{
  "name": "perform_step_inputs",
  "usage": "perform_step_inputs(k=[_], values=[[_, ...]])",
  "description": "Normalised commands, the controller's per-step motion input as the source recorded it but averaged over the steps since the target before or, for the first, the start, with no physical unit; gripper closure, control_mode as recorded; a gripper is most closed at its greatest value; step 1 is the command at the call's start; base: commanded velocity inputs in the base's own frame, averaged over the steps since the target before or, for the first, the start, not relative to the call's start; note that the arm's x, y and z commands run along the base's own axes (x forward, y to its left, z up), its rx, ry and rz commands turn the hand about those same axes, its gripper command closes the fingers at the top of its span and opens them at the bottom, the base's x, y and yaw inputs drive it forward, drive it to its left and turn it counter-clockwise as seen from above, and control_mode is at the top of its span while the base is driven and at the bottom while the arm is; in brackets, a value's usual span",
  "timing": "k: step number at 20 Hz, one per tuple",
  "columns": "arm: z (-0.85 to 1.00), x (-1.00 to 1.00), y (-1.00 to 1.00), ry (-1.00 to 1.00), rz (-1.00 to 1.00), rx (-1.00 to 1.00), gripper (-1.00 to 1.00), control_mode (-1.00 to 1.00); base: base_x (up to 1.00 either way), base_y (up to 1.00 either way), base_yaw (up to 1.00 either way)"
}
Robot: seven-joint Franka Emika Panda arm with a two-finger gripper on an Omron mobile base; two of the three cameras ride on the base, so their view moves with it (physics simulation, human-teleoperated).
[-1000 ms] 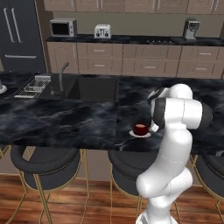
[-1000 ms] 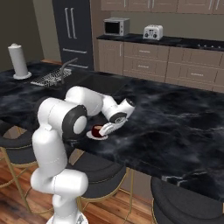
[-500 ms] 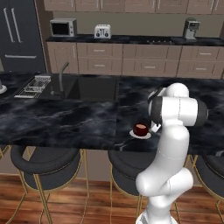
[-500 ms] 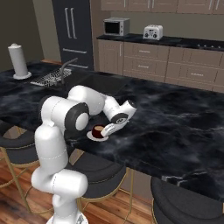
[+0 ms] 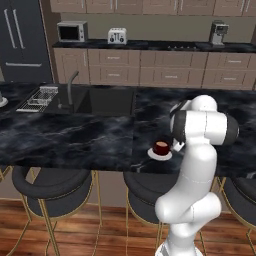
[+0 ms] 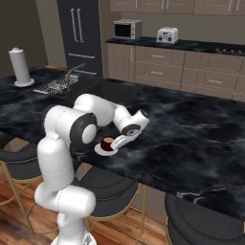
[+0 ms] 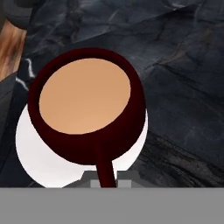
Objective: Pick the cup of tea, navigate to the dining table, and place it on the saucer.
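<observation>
The dark maroon cup of tea (image 5: 161,147) (image 6: 107,142) stands upright on the small white saucer (image 5: 151,154) (image 6: 101,151) near the front edge of the black marble dining table (image 5: 75,140). My gripper (image 6: 119,141) (image 5: 174,146) reaches in low from the cup's right side. In the hand view the cup (image 7: 85,96) is very close, with light brown tea inside and the saucer (image 7: 35,153) under it. Its thin handle runs down into my gripper (image 7: 105,181), whose tips are mostly hidden at the bottom edge. The jaws seem shut on the handle.
Round black stools (image 5: 50,182) (image 6: 206,217) stand along the table's front. A sink with faucet (image 5: 72,87) and a dish rack (image 5: 40,95) lie to the left, and a paper towel roll (image 6: 20,67) beyond them. The back counter carries a microwave (image 5: 72,31) and a toaster (image 5: 117,35).
The arm's upper links have shifted slightly. The cup stays on the saucer and the gripper stays at its handle.
</observation>
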Motion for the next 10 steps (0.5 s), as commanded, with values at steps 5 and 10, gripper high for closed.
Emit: perform_step_inputs(k=[5,10], values=[[-0.01,-0.12,0.05,-0.06,0.00,-0.03,1.00,-1.00,0.00,0.00,0.00],[-0.03,-0.06,0.15,-0.06,0.00,-0.06,1.00,-1.00,0.00,0.00,0.00]])
